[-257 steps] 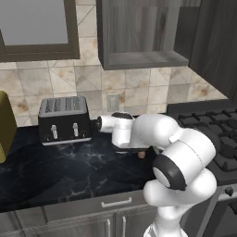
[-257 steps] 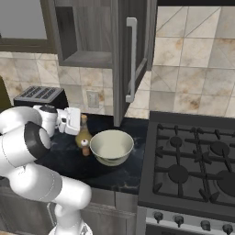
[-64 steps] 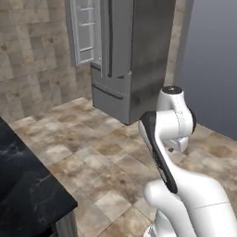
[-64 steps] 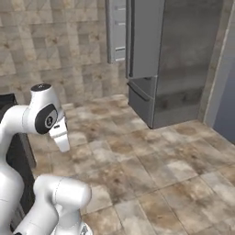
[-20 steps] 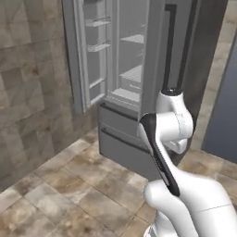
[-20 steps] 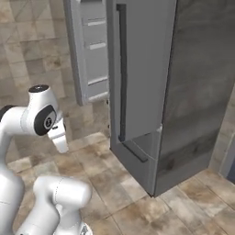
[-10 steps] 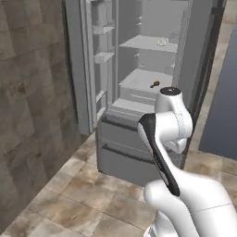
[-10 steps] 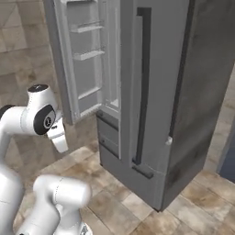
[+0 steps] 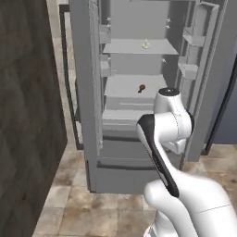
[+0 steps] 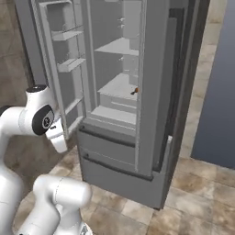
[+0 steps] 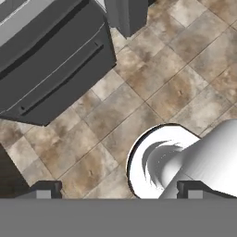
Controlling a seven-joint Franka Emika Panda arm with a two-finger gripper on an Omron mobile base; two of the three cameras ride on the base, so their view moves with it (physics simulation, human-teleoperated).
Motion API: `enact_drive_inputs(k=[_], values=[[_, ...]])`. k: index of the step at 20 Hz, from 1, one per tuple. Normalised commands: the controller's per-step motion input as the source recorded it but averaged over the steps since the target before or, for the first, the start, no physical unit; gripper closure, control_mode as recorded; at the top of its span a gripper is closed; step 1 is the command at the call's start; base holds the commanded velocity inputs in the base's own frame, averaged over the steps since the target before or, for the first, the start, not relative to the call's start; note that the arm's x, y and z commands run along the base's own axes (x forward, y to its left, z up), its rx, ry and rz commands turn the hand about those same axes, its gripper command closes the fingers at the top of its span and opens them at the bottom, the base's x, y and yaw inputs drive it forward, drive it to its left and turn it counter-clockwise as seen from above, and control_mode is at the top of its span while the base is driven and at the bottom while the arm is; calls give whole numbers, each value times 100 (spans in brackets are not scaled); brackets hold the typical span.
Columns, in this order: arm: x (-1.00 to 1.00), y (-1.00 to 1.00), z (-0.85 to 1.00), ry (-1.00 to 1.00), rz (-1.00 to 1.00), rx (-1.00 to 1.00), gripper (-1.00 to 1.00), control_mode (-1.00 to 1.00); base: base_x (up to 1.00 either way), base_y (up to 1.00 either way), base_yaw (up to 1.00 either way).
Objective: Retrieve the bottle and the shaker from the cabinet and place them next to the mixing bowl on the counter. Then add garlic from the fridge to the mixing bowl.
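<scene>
Fridge [image 9: 139, 92] open before base; garlic [image 9: 146, 44] on upper shelf, not yet fetched; gripper [image 11: 115, 189] jaws released, empty, aimed floorward.

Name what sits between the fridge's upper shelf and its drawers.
In the left base view, a middle shelf carrying a small brown item lies inside the fridge.

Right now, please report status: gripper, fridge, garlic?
Gripper open, empty, pointing at floor. Fridge open ahead; pale item on upper shelf, possibly garlic. Small brown item on lower shelf. No obstruction seen.
</scene>
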Motion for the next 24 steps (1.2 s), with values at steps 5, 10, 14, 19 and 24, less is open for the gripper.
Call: enact_drive_inputs(k=[5, 10, 14, 19, 24], values=[[0, 0, 0, 0, 0, 0, -100, 100, 39, 20, -47], [0, 0, 0, 0, 0, 0, -100, 100, 25, -12, -23], [0, 0, 0, 0, 0, 0, -100, 100, 51, 19, -3], [0, 0, 0, 0, 0, 0, -100, 100, 86, 1, 0], [0, 0, 0, 0, 0, 0, -100, 100, 79, 0, 0]])
